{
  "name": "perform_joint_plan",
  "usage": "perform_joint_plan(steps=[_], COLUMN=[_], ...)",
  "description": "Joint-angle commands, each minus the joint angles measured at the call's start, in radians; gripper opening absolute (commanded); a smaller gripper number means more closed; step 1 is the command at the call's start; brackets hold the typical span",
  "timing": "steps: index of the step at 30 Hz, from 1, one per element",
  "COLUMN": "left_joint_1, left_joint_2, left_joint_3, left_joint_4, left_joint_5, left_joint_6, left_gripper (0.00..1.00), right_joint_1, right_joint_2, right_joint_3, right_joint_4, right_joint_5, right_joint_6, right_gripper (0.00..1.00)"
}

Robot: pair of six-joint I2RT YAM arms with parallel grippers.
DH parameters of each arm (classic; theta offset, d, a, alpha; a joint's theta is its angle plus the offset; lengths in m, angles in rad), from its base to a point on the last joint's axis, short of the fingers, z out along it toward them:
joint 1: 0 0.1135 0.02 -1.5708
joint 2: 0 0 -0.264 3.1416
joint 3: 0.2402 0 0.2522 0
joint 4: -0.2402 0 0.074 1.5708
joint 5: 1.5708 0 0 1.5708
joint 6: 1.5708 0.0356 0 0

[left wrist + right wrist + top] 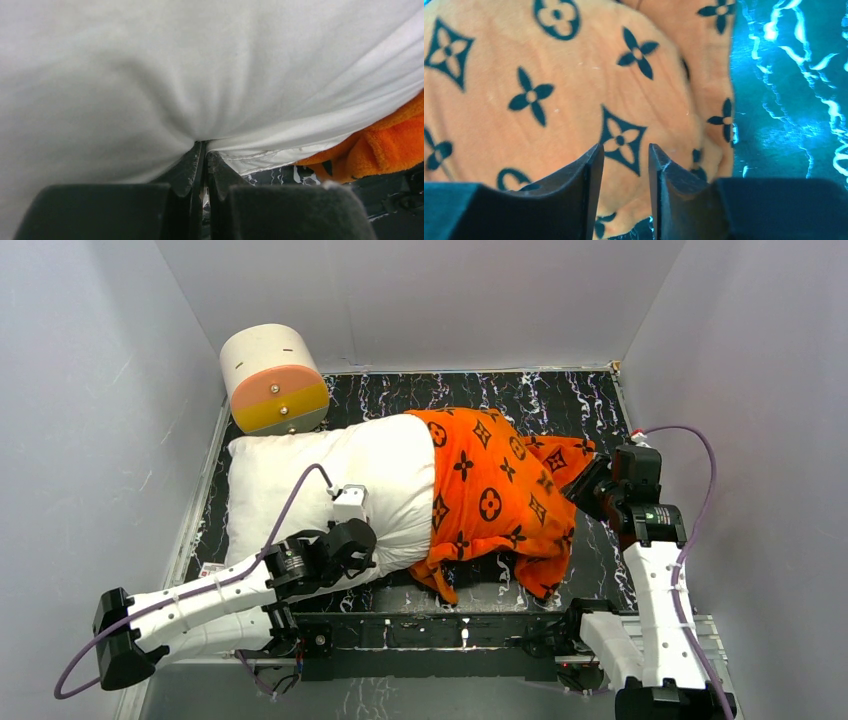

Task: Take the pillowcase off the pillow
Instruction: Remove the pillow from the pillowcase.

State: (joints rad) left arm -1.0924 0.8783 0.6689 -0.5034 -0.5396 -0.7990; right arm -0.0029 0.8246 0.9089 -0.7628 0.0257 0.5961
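Pillow: plump, white, smooth woven cloth, faintly creased. It lies lengthways across the black white-veined tabletop. Its left half is bare. Its right half sits inside the pillowcase, an orange plush with black flower, star and circle motifs. The case is bunched, and loose folds spill onto the table at the near right.

Cylinder, cream with an orange-and-yellow end face, rests at the far left, touching the pillow's far corner.

Left gripper: dark fingers pressed together on a pinch of white pillow cloth, with creases fanning out from the nip. The overhead view shows only the gripper body at the pillow's near edge, and the pinch itself is hidden there. The left wrist view also catches the fuzzy orange hem at its right side, below the pillow.

Right gripper: fingers a narrow gap apart, tips well above the plush, with the motif-printed pile visible beyond the gap. This view is slightly blurred. The overhead view places this gripper at the right end of the case.
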Motion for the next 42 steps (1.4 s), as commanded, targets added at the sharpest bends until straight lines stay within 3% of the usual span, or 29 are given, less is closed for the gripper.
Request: perform_joint_plan(steps=[1, 4, 8, 16, 18, 20, 21, 23, 25, 28, 33, 37, 40, 42], left_joint_1=[0.022, 0.023, 0.023, 0.023, 0.023, 0.023, 0.023, 0.023, 0.023, 0.023, 0.023, 0.023, 0.023, 0.023], left_joint_2=[0.031, 0.010, -0.038, -0.071, -0.069, -0.067, -0.068, -0.070, -0.080, -0.107, -0.166, -0.186, -0.210, -0.248], left_joint_3=[-0.011, -0.010, -0.027, -0.006, 0.006, 0.018, 0.023, 0.036, 0.049, 0.071, 0.103, 0.169, 0.179, 0.126], left_joint_4=[-0.129, -0.131, -0.108, -0.127, -0.129, -0.135, -0.136, -0.133, -0.121, -0.086, -0.007, 0.055, 0.032, 0.011], left_joint_5=[-0.027, -0.026, -0.024, -0.025, -0.024, -0.016, -0.008, 0.022, 0.062, 0.124, 0.277, 0.450, 0.453, 0.421], left_joint_6=[0.056, 0.047, 0.045, 0.047, 0.047, 0.044, 0.042, 0.041, 0.042, 0.039, -0.011, -0.075, -0.173, -0.333], left_gripper=[0.00, 0.00, 0.00, 0.00, 0.00, 0.00, 0.07, 0.45, 0.74, 0.97, 0.98, 0.98, 0.98, 0.98], right_joint_1=[-0.013, -0.012, -0.012, -0.012, -0.012, -0.012, -0.012, -0.012, -0.012, -0.012, -0.013, -0.012, -0.012, -0.012], right_joint_2=[-0.046, -0.108, -0.274, -0.449, -0.454, -0.443, -0.431, -0.395, -0.349, -0.303, -0.314, -0.350, -0.360, -0.357], right_joint_3=[-0.005, -0.020, -0.065, -0.334, -0.408, -0.456, -0.473, -0.495, -0.481, -0.433, -0.377, -0.356, -0.355, -0.356], right_joint_4=[-0.026, -0.150, -0.191, -0.036, 0.092, 0.197, 0.251, 0.343, 0.365, 0.311, 0.243, 0.212, 0.206, 0.207], right_joint_5=[-0.300, -0.264, -0.309, -0.538, -0.561, -0.537, -0.527, -0.529, -0.514, -0.444, -0.384, -0.331, -0.328, -0.337], right_joint_6=[-0.090, -0.074, 0.012, 0.303, 0.374, 0.439, 0.463, 0.493, 0.485, 0.441, 0.392, 0.380, 0.390, 0.397], right_gripper=[0.55, 0.77, 0.95, 0.98, 0.93, 0.82, 0.74, 0.55, 0.29, 0.21, 0.10, 0.07, 0.07, 0.07])
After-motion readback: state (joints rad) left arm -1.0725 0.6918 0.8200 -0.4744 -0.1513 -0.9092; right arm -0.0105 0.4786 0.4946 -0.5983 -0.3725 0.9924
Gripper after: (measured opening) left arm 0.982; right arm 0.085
